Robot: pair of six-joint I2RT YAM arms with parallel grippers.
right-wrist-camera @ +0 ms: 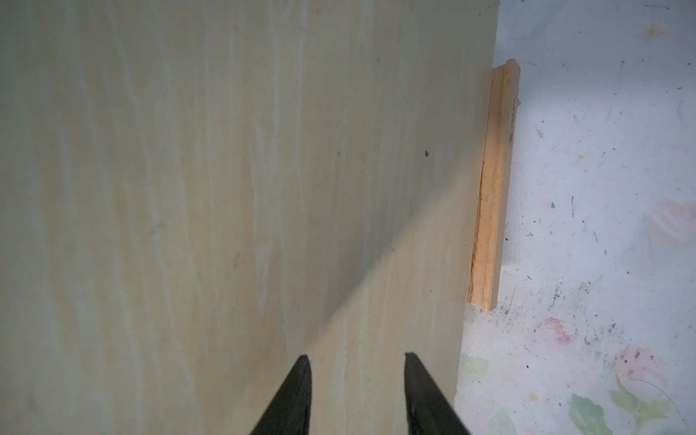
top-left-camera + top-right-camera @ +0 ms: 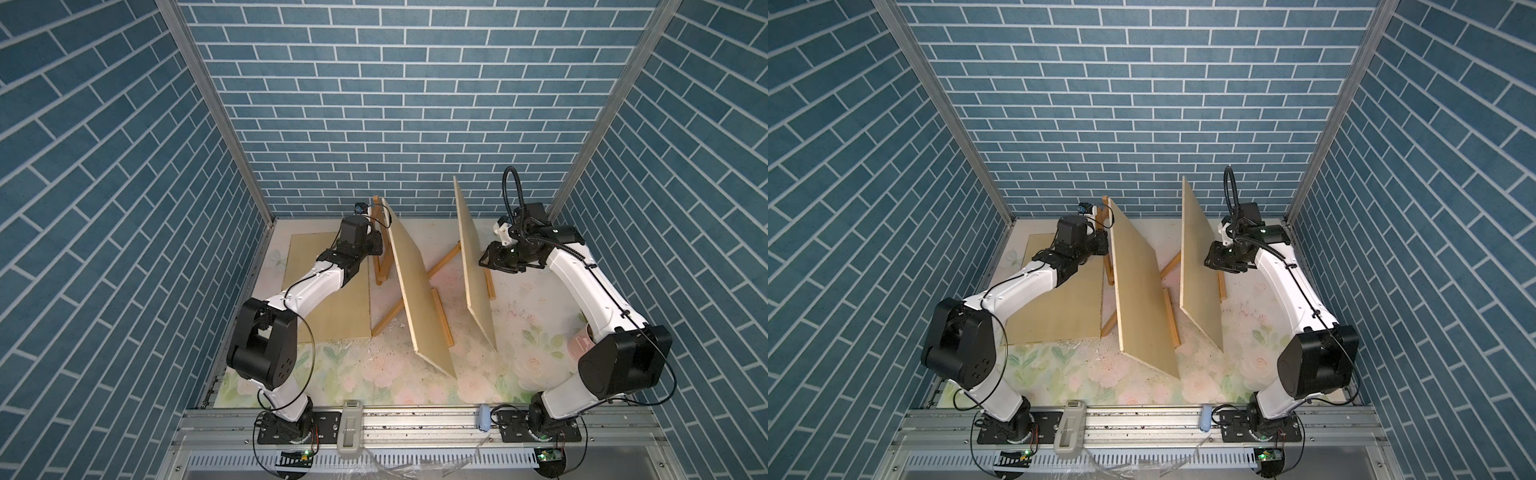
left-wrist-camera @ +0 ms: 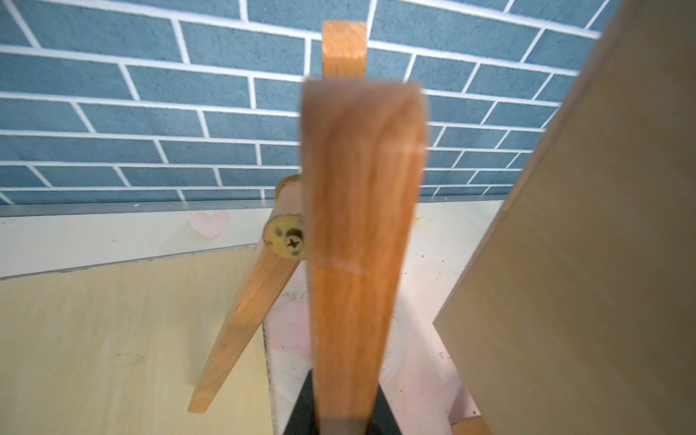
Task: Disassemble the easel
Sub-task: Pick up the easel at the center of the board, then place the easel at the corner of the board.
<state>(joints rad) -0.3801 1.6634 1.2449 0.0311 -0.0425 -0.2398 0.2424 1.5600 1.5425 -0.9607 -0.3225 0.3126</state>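
Left gripper [image 3: 342,408]: clamped on easel leg [image 3: 357,226] between its fingers; a pull may topple the leaning board [image 3: 583,226] just beside them. Right gripper [image 1: 357,361]: fingers apart, empty, facing second board [image 1: 226,188].

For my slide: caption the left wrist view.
Left claw shut on a wooden easel leg, beside a leaning board.

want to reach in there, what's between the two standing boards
A slanted easel leg and a ledge strip lie between the left board and right board, shown in both top views.
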